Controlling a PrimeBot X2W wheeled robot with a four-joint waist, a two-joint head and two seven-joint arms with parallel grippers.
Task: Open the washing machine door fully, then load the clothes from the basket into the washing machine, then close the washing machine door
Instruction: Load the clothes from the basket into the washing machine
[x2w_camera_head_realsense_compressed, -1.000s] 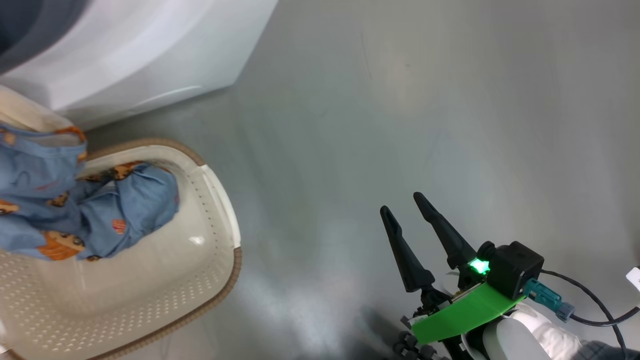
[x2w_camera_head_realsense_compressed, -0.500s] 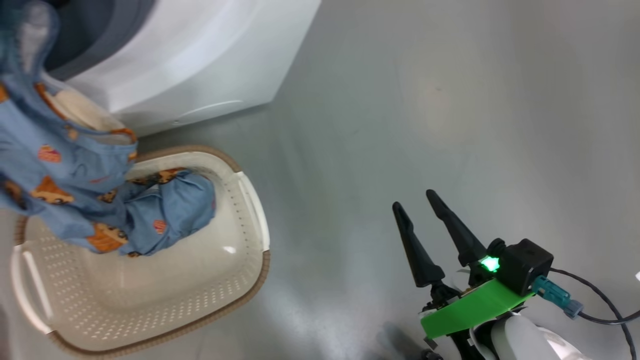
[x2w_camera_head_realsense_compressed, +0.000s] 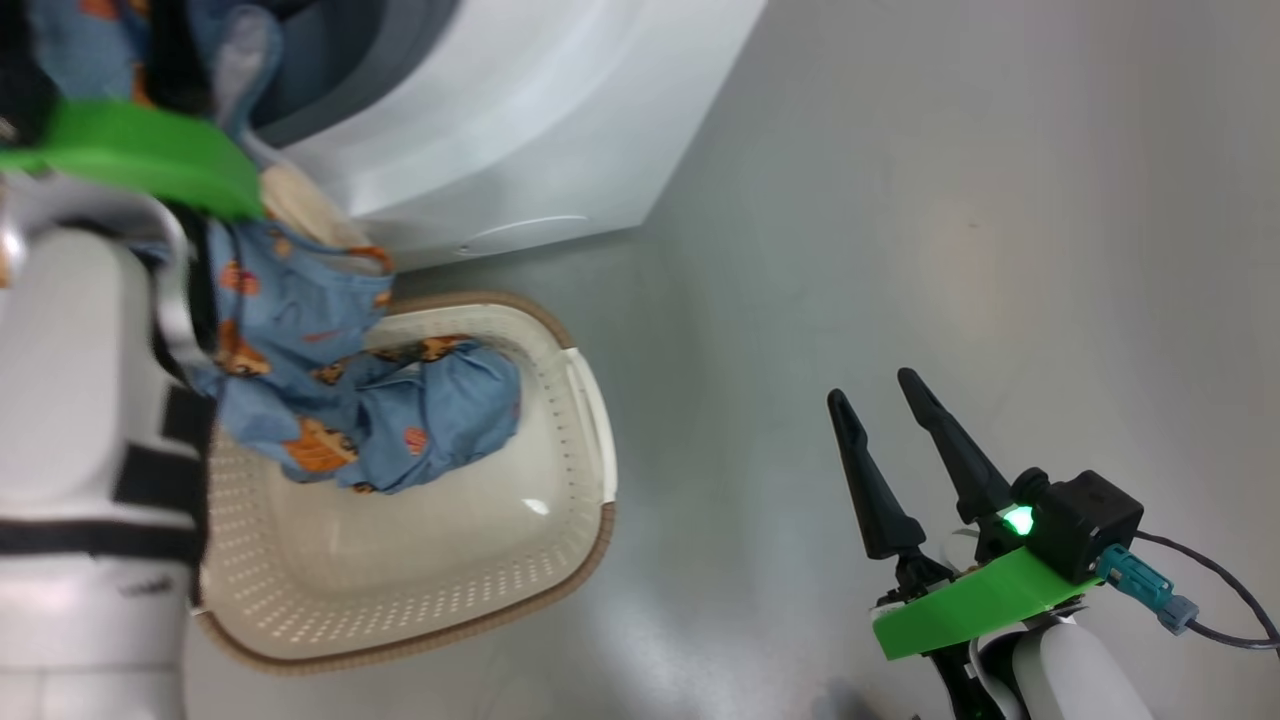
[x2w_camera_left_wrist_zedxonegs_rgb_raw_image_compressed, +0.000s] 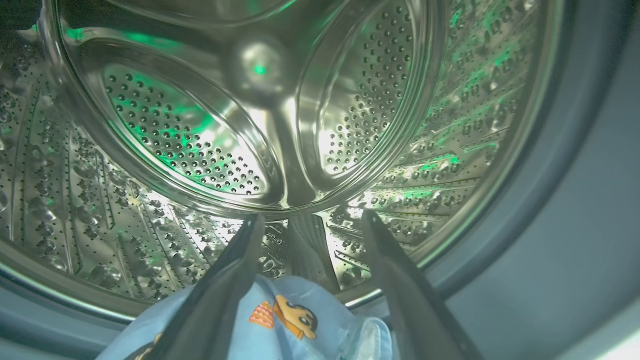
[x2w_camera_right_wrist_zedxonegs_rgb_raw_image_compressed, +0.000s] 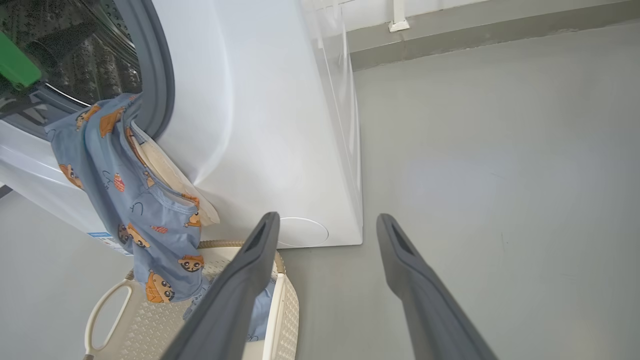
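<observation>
I'm looking at a smooth grey floor (x2w_camera_head_realsense_compressed: 900, 200), glossy with soft pale reflections. The washer (x2w_camera_head_realsense_compressed: 520, 120) stands on it. The basket (x2w_camera_head_realsense_compressed: 450, 570) sits on the floor too, just beside the washer's front. In my right wrist view the floor runs back to a grey skirting (x2w_camera_right_wrist_zedxonegs_rgb_raw_image_compressed: 475, 35).

Camera leftward — left arm (x2w_camera_head_realsense_compressed: 90, 400) newly in view

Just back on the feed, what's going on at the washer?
The left gripper is at the mouth of the big white washing machine, jaws open above the light blue cartoon-print clothes. That fabric hangs from the opening down into the cream perforated plastic basket. The right gripper hangs open over the grey floor.
</observation>
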